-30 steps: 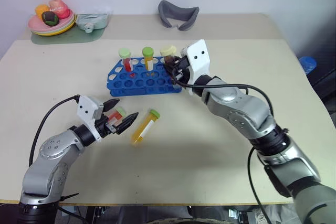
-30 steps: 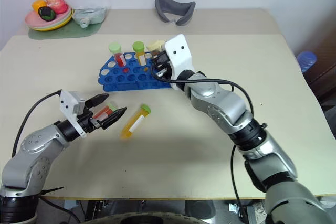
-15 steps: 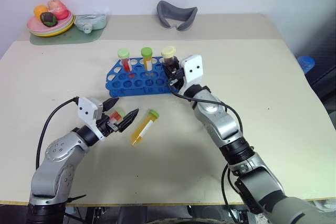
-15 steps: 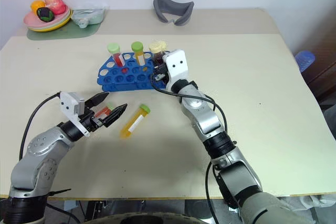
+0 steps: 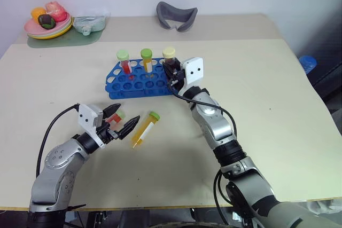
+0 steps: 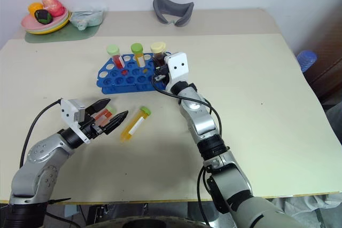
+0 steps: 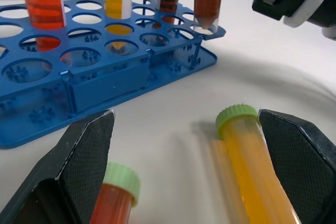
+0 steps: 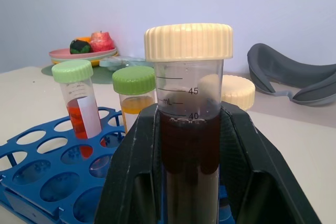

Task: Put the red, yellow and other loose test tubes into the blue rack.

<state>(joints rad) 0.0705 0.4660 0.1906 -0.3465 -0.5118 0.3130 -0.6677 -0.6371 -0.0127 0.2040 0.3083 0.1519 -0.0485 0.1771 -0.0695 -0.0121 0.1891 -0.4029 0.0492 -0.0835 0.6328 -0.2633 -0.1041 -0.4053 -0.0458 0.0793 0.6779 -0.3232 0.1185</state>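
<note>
The right gripper (image 8: 189, 182) is clamped on a clear plastic test tube of dark brown liquid with a cream screw cap (image 8: 188, 129), holding it upright at the right end of the blue plastic rack with round holes (image 5: 140, 81). In the left wrist view the tube's pointed tip sits at a hole on the rack's far corner; whether it has entered the hole I cannot tell.

Standing in the rack's back row are a green-capped tube of red liquid (image 5: 125, 62), a green-capped tube of yellow liquid (image 5: 147, 60) and another cream-capped tube of brown liquid (image 5: 169, 57) just behind the held one.

The left gripper (image 5: 122, 122) is spread wide and holds nothing, low over the beige tabletop (image 5: 267, 105) in front of the rack. Between its black fingers (image 7: 79, 171) lies a loose green-capped tube of red liquid (image 7: 113, 200), close against the left finger. Beside the right finger lies a loose green-capped tube of yellow liquid (image 5: 146, 130), cap toward the rack.

At the back of the tabletop sit a grey curved padded object (image 5: 176, 16), a stack of pastel plates with toy fruit (image 5: 47, 22) on a green mat (image 5: 64, 39), and a pale green lidded container (image 5: 90, 24)
</note>
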